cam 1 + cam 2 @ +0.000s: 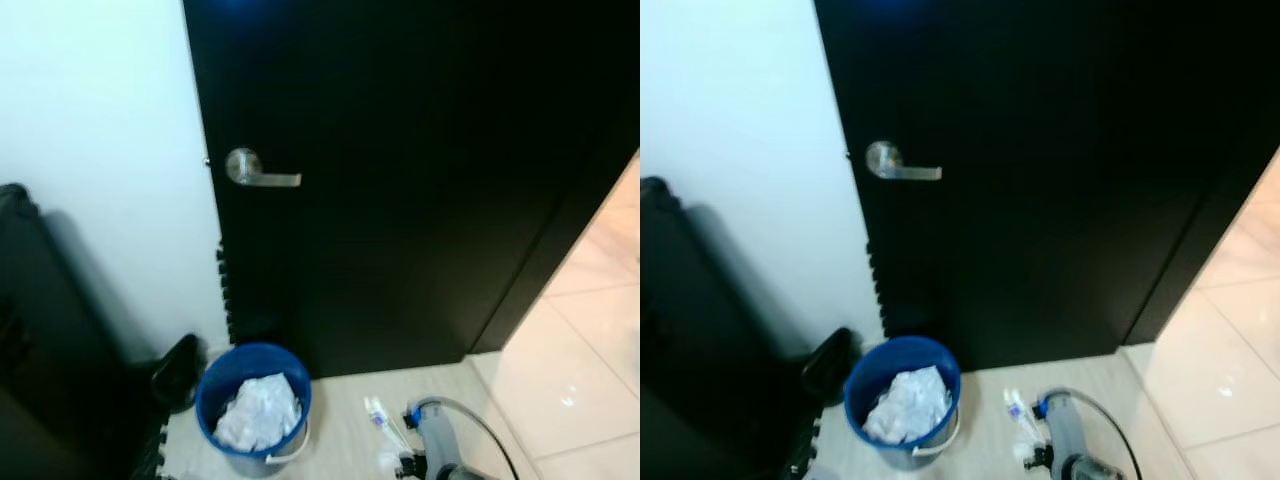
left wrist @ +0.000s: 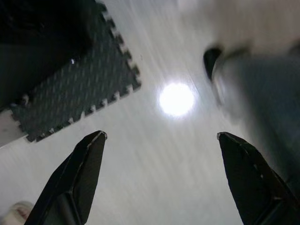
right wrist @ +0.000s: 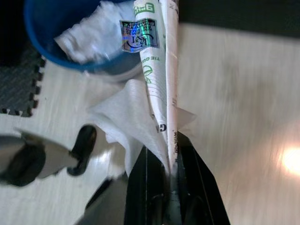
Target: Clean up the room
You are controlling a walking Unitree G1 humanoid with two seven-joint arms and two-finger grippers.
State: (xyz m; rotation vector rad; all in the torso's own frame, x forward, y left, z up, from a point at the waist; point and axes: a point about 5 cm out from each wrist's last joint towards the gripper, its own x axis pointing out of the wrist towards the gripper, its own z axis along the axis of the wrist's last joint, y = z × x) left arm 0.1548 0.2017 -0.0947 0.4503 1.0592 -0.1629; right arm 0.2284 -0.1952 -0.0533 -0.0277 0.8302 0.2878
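Fingers (image 3: 187,187) on our right gripper (image 3: 171,164) are pinched tight on a white wrapper (image 3: 157,79) with green print and a bit of tissue-like paper hanging off it, and in the right wrist view the wrapper's far end reaches over the rim of the blue bin (image 1: 253,405). That bin sits on the pale floor (image 1: 345,430) right in front of the dark door (image 1: 400,180), and it's already got a wad of crumpled white paper (image 1: 260,412) inside. From the head views we can see the right arm (image 1: 440,445) down low just beside the bin, with the wrapper (image 1: 383,420) poking out toward it. Our left gripper (image 2: 161,140) is spread wide with nothing between its fingers, pointing down at bare floor next to a dark foam puzzle mat (image 2: 79,89); there's a bright light glare on the floor there and something blurry and grey off to one side that we can't make out. Going outward, the door has a silver lever handle (image 1: 258,172), a white wall (image 1: 100,150) runs along its left, a black shoe (image 1: 178,372) lies by the wall near the bin, and some bulky dark thing (image 1: 45,340) fills the left corner, too dark to tell what it is.
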